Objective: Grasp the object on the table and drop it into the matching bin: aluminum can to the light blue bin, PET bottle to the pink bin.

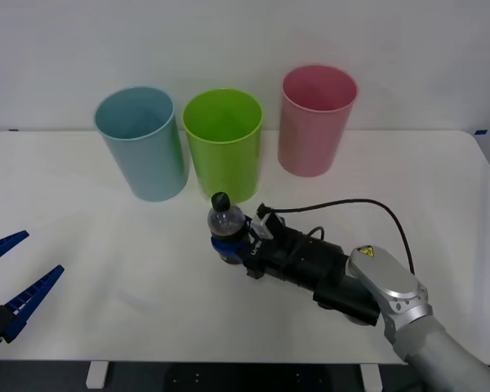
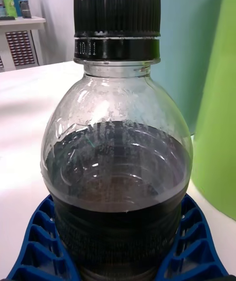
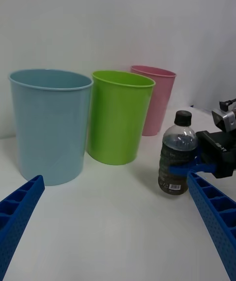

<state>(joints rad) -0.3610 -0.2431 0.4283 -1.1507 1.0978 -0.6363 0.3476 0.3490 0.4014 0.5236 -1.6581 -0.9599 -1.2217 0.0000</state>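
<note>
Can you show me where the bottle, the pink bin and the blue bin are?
PET bottle (image 1: 225, 219), front view, clear shoulder.
Pink bin (image 1: 310, 135), front view, outer wall.
Light blue bin (image 1: 150, 167), front view, outer wall.

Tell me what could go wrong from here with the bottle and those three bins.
1. The right pincer grips the bottle low on its body, so the bottle may tip or slip when lifted.
2. The green bin stands right behind the bottle, between the blue bin and the pink bin; a low carry toward pink could clip its rim.
3. The bottle could be dropped in the nearer green bin by mistake.

The left pincer waits open at the table's near left edge.
</note>
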